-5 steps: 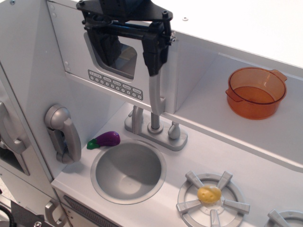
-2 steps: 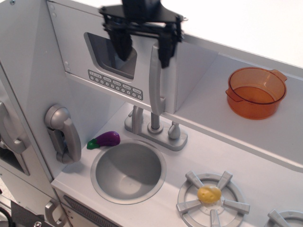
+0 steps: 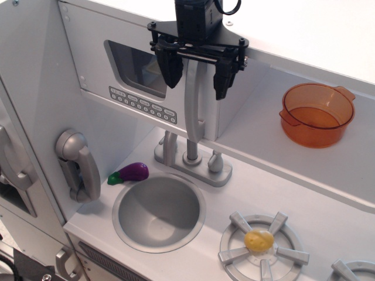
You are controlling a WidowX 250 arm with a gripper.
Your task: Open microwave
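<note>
Black gripper [image 3: 196,75] jaws hang open, straddling the white toy microwave [image 3: 146,79] door's tall upright grey handle [image 3: 194,99].

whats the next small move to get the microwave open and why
Probably close the gripper on the handle. Its fingers hang open on either side of the tall grey handle near its top, and the microwave door looks shut, so a grasp should come before any pull.
</note>
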